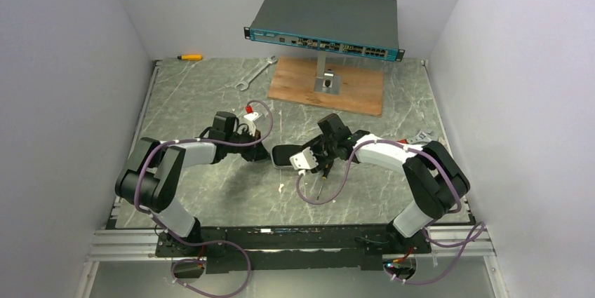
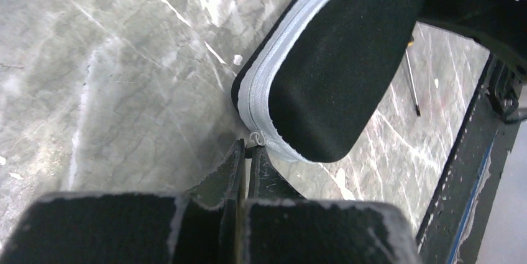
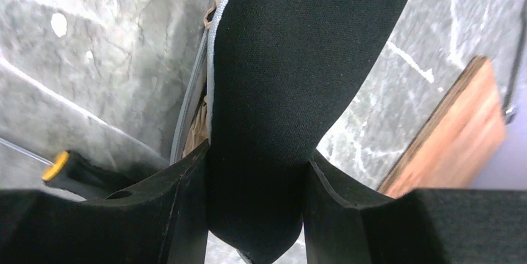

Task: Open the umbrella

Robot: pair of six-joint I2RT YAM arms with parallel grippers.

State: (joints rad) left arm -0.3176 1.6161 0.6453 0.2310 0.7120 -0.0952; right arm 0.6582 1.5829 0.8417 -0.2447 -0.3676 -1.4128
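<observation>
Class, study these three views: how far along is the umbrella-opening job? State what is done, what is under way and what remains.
Done: the right gripper clamps the packed umbrella, and its zip looks partly open, with beige fabric showing. In hand: the left gripper is pinched shut on the zip pull at the umbrella's end. Left: finish unzipping and spread it; nothing is unfolded yet.

Soft, even light falls from overhead onto the marble table [image 1: 196,102]; the pale walls [image 1: 63,66] glow without hot spots and shadows under the arms [image 1: 189,152] are faint; pale glare streaks the stone in the left wrist view, where the left gripper [image 2: 245,150] looms blurred at the bottom edge; in the right wrist view the wooden board [image 3: 447,146] smears out of focus, while the umbrella [image 3: 292,59] shows crisp weave.
</observation>
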